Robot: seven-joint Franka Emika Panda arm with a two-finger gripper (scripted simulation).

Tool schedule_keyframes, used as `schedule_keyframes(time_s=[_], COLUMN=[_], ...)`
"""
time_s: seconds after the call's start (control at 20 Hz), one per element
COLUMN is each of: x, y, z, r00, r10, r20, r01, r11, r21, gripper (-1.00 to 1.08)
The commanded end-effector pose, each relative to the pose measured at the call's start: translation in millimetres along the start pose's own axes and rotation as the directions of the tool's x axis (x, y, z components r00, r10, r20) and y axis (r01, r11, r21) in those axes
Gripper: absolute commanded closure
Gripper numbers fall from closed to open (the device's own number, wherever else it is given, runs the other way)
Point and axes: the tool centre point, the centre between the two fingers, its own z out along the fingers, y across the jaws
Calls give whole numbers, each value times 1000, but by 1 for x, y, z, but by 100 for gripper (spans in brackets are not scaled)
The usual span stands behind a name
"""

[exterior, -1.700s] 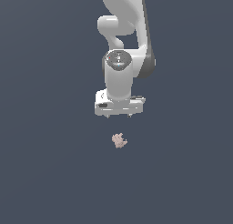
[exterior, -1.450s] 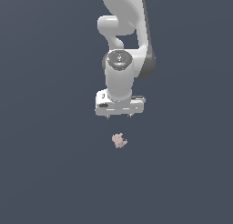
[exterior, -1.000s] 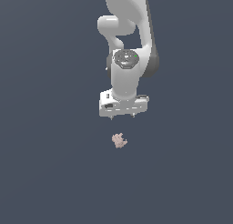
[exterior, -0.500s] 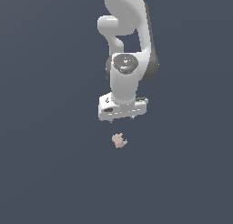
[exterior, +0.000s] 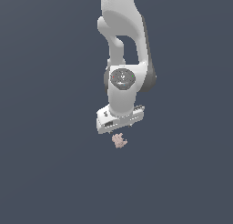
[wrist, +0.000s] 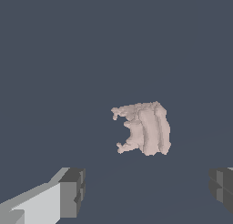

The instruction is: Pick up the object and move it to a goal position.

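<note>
The object (exterior: 119, 140) is a tiny pale pinkish-beige lump with a jagged outline, lying on the dark grey floor. My white gripper (exterior: 121, 129) hangs just above it, pointing down, and the object sits just below the hand. In the wrist view the object (wrist: 144, 128) lies ahead of the gap between the two fingers. One dark fingertip (wrist: 73, 192) and the other (wrist: 223, 184) stand far apart on either side. The gripper (wrist: 148, 189) is open and empty, not touching the object.
The plain dark grey floor (exterior: 54, 173) surrounds the object on all sides. The white arm (exterior: 122, 32) rises straight up behind the gripper. No other objects show.
The gripper has come down toward the object and turned slightly about its axis. The object has not moved. The jaws stay open.
</note>
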Motion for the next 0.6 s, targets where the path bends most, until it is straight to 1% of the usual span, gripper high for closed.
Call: schedule_keyframes(time_s=[0.0,0.25,0.55], x=[7,15,20], y=[5,12,16], z=[8,19,25], r00=[999,994,990], r10=[-48,-112,-144], r20=[-3,-7,-9], r01=[48,112,144], r11=[999,994,990], r21=[-1,-3,-4], gripper=[-92,-92,-92])
